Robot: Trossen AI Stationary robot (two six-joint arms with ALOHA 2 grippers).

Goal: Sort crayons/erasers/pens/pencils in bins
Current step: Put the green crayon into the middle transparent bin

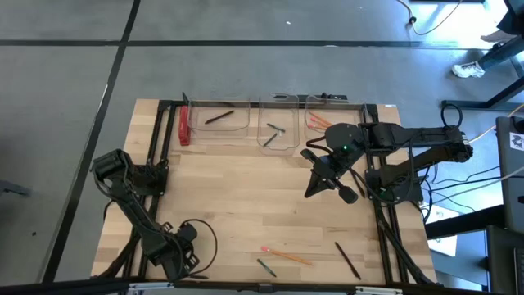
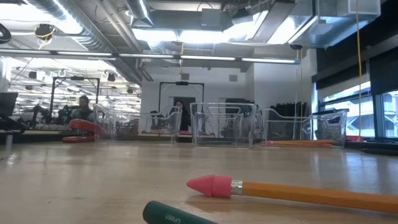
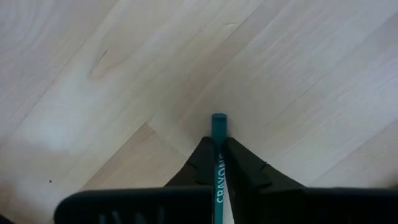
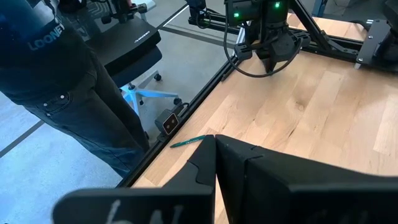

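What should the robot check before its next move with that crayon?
1. Left hand shut on the crayon: ok.
2. Crayon lifted off the table: cannot tell.
3. Target chosen: the middle bin holds short dark sticks like it: ok.
4. Middle bin has room: ok.
5. Route there free: the right hand, shut, hangs close beside it: probably not ok.
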